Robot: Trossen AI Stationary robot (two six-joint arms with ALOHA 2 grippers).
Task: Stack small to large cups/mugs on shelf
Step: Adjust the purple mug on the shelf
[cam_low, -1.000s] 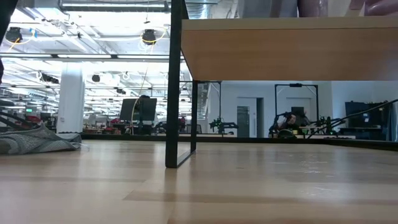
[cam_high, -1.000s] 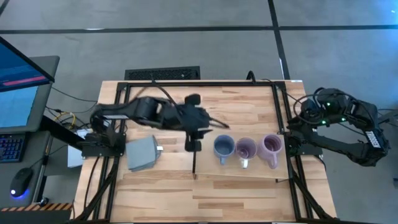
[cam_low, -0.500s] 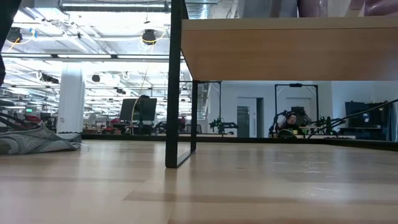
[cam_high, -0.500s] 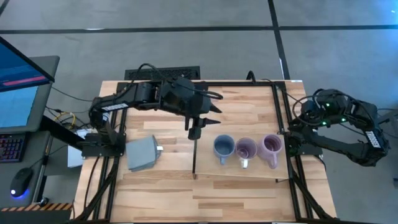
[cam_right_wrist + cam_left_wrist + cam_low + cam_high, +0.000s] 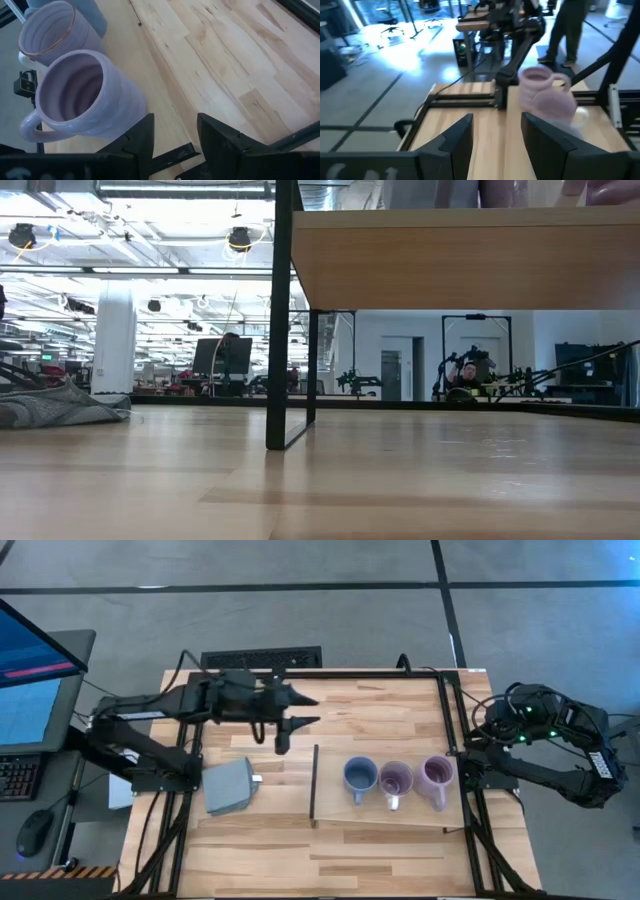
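Three mugs stand upright in a row on the shelf [image 5: 385, 755]: the blue-grey mug [image 5: 359, 777], a lavender mug [image 5: 396, 780] and a second lavender mug [image 5: 435, 780]. My left gripper [image 5: 290, 725] hovers open over the tabletop, left of the shelf's black strip [image 5: 313, 780]; in its wrist view [image 5: 497, 135] a lavender mug [image 5: 545, 95] shows far ahead. My right gripper [image 5: 470, 768] waits open at the shelf's right edge, with the nearest lavender mug [image 5: 80, 100] just ahead of its fingers [image 5: 175, 135]. In the low view the shelf's underside and leg show, with the mugs' lower parts above.
A folded grey cloth lies on the tabletop left of the shelf, below the left arm. Black frame rails [image 5: 300, 673] run along the table's edges. A shelf leg [image 5: 285, 320] stands on the table. A person [image 5: 570, 25] stands beyond the table.
My left gripper has drawn back from the shelf's black strip, first toward the table's far edge, then toward its left, and the arm has swung round with it. The mugs have stayed in place.
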